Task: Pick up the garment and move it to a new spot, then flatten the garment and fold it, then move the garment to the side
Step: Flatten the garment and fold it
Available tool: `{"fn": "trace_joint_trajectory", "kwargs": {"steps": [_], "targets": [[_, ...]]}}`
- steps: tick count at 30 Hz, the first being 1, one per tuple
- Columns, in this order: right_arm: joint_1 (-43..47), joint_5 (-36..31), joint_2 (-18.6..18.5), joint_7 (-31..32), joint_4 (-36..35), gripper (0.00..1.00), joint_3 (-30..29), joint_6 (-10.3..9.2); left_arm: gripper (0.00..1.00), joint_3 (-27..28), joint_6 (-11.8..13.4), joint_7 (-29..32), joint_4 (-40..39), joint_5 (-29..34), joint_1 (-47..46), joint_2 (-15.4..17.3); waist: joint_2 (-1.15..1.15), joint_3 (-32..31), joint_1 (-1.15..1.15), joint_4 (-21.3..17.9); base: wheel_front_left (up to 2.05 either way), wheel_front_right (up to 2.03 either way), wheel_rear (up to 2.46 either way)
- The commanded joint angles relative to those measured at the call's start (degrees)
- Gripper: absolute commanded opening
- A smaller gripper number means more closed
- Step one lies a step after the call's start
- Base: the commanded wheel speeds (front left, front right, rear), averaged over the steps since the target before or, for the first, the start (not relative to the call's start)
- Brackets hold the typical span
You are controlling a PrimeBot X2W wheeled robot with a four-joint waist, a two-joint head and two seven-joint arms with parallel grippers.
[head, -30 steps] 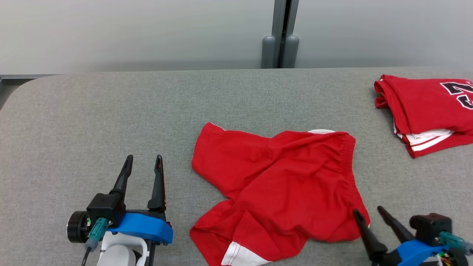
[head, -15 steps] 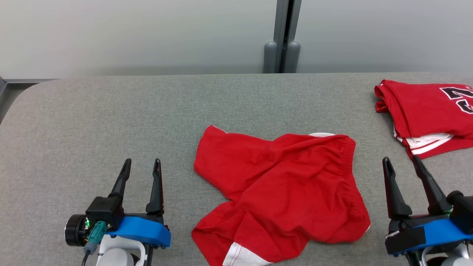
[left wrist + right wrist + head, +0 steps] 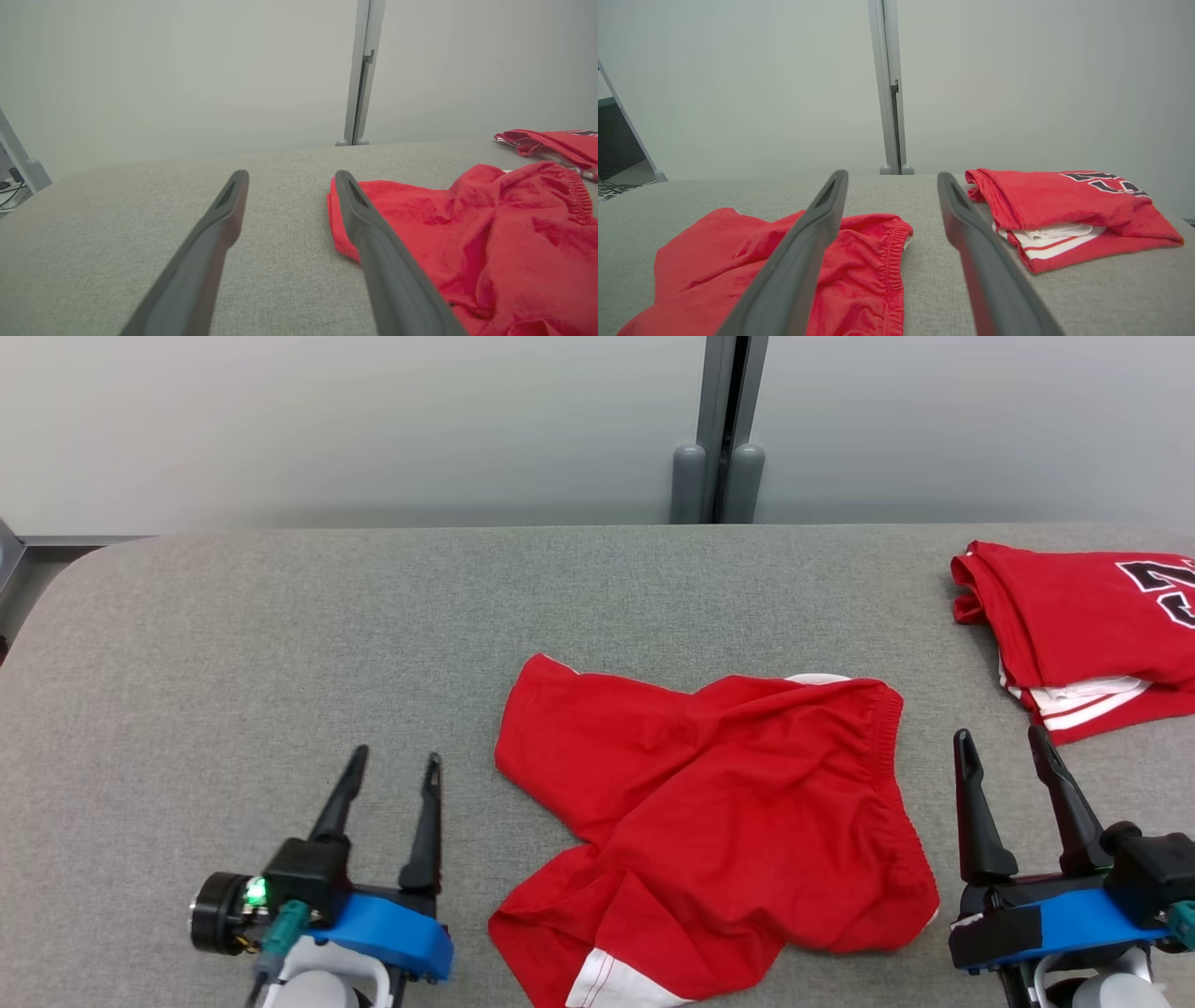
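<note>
Both stand fully open and empty: left end effector (image 3: 396, 756) and right end effector (image 3: 1000, 735) flank the red shorts (image 3: 719, 821) crumpled on the worktop (image 3: 280, 635). Fabric likely light, limp; grasp the elastic waistband (image 3: 882, 728).

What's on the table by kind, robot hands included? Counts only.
Crumpled red shorts: 1
Folded red pile: 1 (number of pieces inside unclear)
Hands: 2, left hand and right hand, both open and empty
Total: 4
</note>
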Motion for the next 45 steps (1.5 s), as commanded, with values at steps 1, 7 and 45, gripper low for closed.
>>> {"fn": "trace_joint_trajectory", "kwargs": {"steps": [1, 7, 45], "targets": [[-0.91, -0.42, 0.27, -0.62, 0.43, 1.00, -0.05, 0.01, 1.00, -1.29, -0.39, -0.24, 0.28, 0.90, 0.53, 0.75, 0.00, -0.03, 0.00, 0.07, 0.00, 0.00, 0.00], [-0.96, -0.71, 0.09, -1.05, 1.71, 1.00, -0.58, 0.01, 1.00, -7.32, -1.09, 0.63, 1.68, 2.14, 1.55, 3.08, 0.00, -0.18, 0.00, 0.35, 0.00, 0.00, 0.00], [-2.10, 0.23, -1.23, -1.68, 2.99, 1.00, -0.43, 0.01, 0.00, -26.55, -1.27, 3.25, 13.57, -9.27, -2.52, 7.87, 0.00, 1.34, 0.00, -2.10, 0.00, 0.00, 0.00]]}}
